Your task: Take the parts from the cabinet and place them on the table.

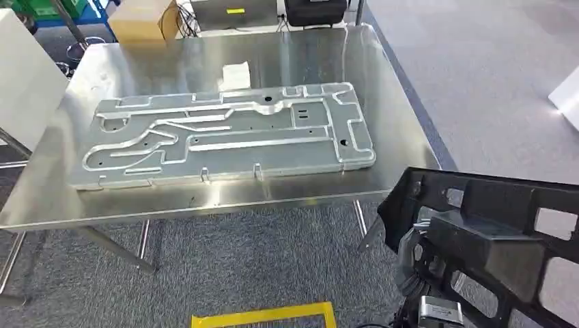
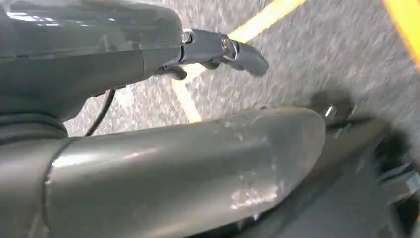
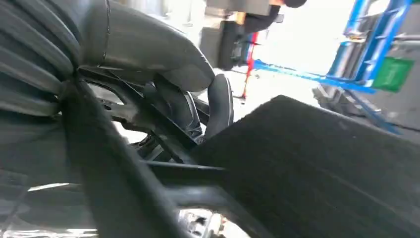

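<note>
A black plastic frame part (image 1: 498, 232) with several cut-outs hangs low at my right, off the table's near right corner. My right hand (image 1: 418, 263) grips it from beneath. In the right wrist view the thumb and fingers of the right hand (image 3: 163, 64) curl around a bar of the black part (image 3: 317, 163). On the steel table (image 1: 205, 205) lies a large machined aluminium plate (image 1: 225, 133), flat and lengthwise. My left hand (image 2: 173, 163) hangs over the grey carpet with its fingers (image 2: 223, 49) stretched out and nothing in them.
A small white piece (image 1: 236, 75) lies on the table behind the plate. A cardboard box (image 1: 140, 20) and a black case (image 1: 314, 10) stand beyond the far edge. A white panel (image 1: 24, 75) leans at the left. Yellow tape (image 1: 266, 316) marks the floor before the table.
</note>
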`<state>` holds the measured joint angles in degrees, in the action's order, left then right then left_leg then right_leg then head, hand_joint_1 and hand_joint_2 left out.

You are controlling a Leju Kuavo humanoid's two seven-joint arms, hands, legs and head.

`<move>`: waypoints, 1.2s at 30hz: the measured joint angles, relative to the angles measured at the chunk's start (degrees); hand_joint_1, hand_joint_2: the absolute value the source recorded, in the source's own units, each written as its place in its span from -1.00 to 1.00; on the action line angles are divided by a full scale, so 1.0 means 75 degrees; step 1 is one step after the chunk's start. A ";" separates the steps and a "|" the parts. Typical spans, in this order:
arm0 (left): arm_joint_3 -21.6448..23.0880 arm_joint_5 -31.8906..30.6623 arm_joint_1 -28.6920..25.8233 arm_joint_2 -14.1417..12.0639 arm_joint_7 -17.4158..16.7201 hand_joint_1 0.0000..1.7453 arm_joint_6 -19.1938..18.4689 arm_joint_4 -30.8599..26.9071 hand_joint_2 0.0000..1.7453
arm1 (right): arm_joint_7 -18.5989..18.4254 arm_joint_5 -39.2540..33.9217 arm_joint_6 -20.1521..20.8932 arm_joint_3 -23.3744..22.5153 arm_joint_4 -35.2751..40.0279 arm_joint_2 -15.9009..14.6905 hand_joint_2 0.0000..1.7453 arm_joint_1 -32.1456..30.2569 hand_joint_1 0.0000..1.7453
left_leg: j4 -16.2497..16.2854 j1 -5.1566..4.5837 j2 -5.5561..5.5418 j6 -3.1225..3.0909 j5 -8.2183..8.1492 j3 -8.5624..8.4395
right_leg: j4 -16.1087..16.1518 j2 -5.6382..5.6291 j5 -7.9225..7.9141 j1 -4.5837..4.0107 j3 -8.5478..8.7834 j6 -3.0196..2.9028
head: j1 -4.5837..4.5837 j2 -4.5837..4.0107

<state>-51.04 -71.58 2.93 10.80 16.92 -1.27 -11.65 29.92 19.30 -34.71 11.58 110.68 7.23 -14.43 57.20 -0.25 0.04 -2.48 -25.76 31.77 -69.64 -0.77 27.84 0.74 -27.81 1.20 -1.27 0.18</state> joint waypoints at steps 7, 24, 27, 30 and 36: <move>-0.0018 -0.0038 -0.0022 0.0009 -0.0079 -1.00 0.0084 0.0000 -1.00 | -0.0003 0.0020 -0.0020 -0.0003 -0.0082 -0.0003 1.00 -0.0039 1.00 | -0.0285 0.0238 -0.0087 0.0182 -0.0735 -0.1242 | 0.0015 0.0075 0.1527 0.0146 -0.1719 0.0290 | -0.0023 0.0000; -0.0219 0.0087 0.0015 0.0020 -0.0003 -1.00 0.0236 0.0000 -1.00 | -0.0090 0.0227 -0.0058 -0.0090 -0.0189 -0.0012 1.00 -0.0240 1.00 | 0.0351 0.0095 -0.0025 0.0307 -0.0598 -0.0516 | 0.1361 0.0071 -0.0581 -0.0104 -0.1173 -0.0400 | 0.0090 0.0000; -0.0259 0.0087 0.0072 -0.0003 0.0017 -1.00 0.0265 0.0000 -1.00 | -0.0192 0.0358 -0.0052 -0.0099 -0.0253 -0.0015 1.00 -0.0268 1.00 | 0.0289 -0.0094 -0.0022 0.0112 -0.1144 -0.0280 | 0.1320 0.0080 -0.0506 -0.0050 -0.1196 -0.0192 | 0.0082 0.0000; -0.0271 0.0085 0.0037 0.0015 0.0038 -1.00 0.0280 0.0000 -1.00 | -0.0239 0.0452 -0.0070 -0.0125 -0.0254 -0.0029 1.00 -0.0305 1.00 | 0.0149 -0.0051 -0.0025 0.0228 -0.1158 -0.0335 | 0.1399 0.0097 -0.0141 -0.0085 -0.1156 -0.0320 | 0.0082 0.0000; -0.0277 0.0085 0.0041 0.0053 0.0047 -1.00 0.0283 0.0000 -1.00 | -0.0289 0.0463 -0.0067 -0.0181 -0.0265 -0.0044 1.00 -0.0370 1.00 | 0.0048 -0.0060 -0.0009 0.0166 -0.0316 -0.0361 | 0.1516 0.0084 -0.0553 -0.0072 -0.1054 -0.0137 | 0.0085 0.0000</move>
<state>-53.11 -70.95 3.24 11.19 17.27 0.85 -11.65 27.76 22.78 -35.21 10.23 108.69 6.91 -17.21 57.56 -0.70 -0.03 -1.24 -28.12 29.06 -58.28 -0.14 23.69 0.19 -35.71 0.17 -0.63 0.17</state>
